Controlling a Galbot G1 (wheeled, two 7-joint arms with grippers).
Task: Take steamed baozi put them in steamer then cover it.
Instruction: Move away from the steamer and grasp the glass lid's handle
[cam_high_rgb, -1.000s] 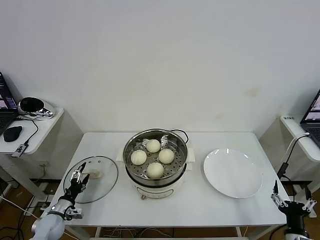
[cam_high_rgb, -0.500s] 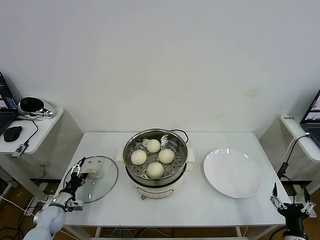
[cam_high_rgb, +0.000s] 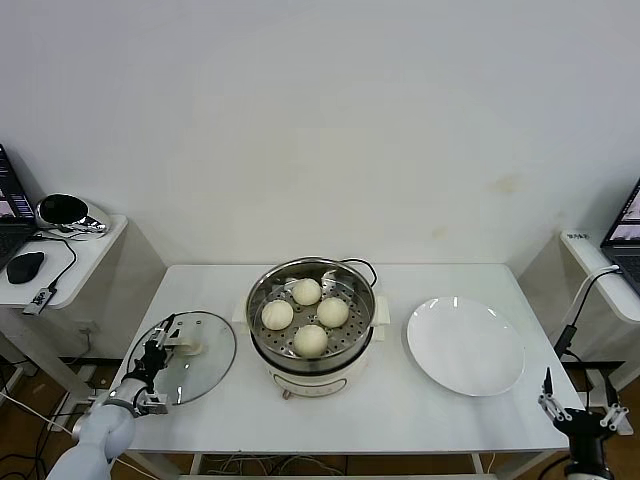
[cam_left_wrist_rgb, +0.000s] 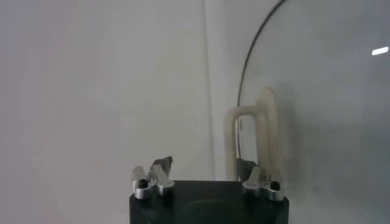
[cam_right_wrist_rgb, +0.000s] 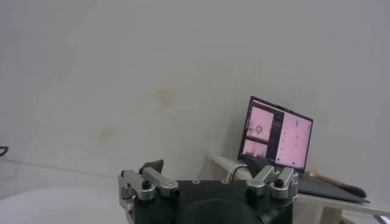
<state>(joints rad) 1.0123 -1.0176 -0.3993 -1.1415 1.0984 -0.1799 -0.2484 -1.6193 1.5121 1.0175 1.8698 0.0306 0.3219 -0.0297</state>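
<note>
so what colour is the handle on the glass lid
Cream-white handle on the clear lid; it shows best in the left wrist view.

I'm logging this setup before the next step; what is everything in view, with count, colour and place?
steamed baozi: four, cream-white, on the perforated tray inside the steamer.
steamer: one, shiny steel on a white base, table centre.
cover: one, clear glass with cream handle, flat on the table left of the steamer.
plate: one, white, right of the steamer.
table: one, white.
laptops: two, screens lit, side shelves at left and right.
left gripper: one, black, at the cover's handle.
right gripper: one, black, fingers open, off the table's right front corner.
</note>
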